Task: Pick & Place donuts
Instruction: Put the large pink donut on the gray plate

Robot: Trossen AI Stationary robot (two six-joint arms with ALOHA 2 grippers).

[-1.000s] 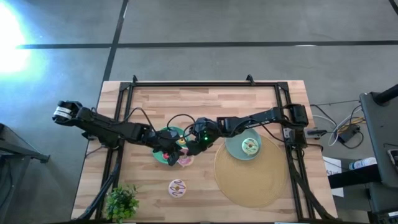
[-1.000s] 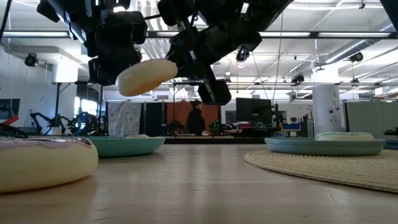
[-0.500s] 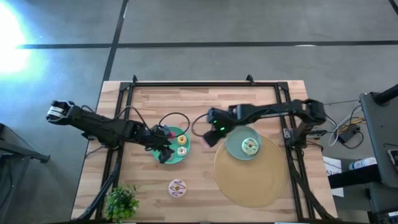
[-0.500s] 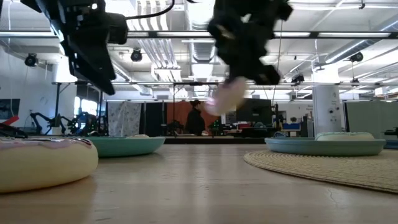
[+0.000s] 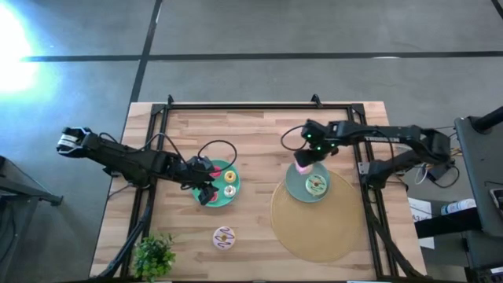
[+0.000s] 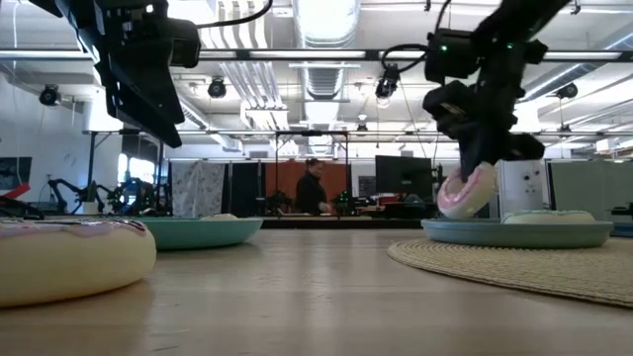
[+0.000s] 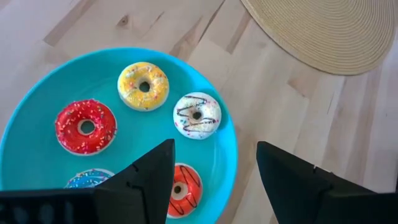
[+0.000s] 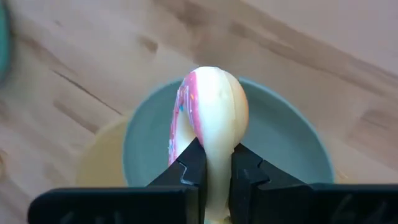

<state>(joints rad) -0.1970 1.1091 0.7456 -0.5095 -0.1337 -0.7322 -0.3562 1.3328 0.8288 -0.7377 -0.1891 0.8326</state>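
My right gripper (image 5: 305, 159) is shut on the pink donut (image 5: 302, 167) and hovers at the left rim of the grey-blue plate (image 5: 297, 189), where the green donut (image 5: 317, 185) lies. My left gripper (image 7: 214, 168) is open above the teal plate (image 7: 37, 106), near its front rim, touching nothing. Small yellow (image 7: 143, 86), red (image 7: 85, 126), white (image 7: 196, 115) and orange (image 7: 185, 189) donuts lie flat on that plate. The white donut with purple streaks (image 5: 224, 237) lies on the table near the front edge. My right gripper (image 8: 216, 168) pinches the pink donut's rim (image 8: 214, 152) between its two fingers, one on the frosted face and one on the cream underside. The fingers come from above, slanting down. The donut (image 6: 468, 191) stands on edge below them, tilted, just above the plate.
A round woven mat (image 5: 318, 228) lies under the grey-blue plate on the table's right half. A leafy plant (image 5: 153, 255) stands at the near left corner. Cables loop over the table behind the teal plate (image 5: 224, 145). Bare wood lies between the two plates.
My right gripper has carried the pink donut from beside the teal plate toward the table's right, then lowered it over the grey-blue plate. The donut now hangs on edge just above that plate. My left gripper has drawn back a little toward the left.
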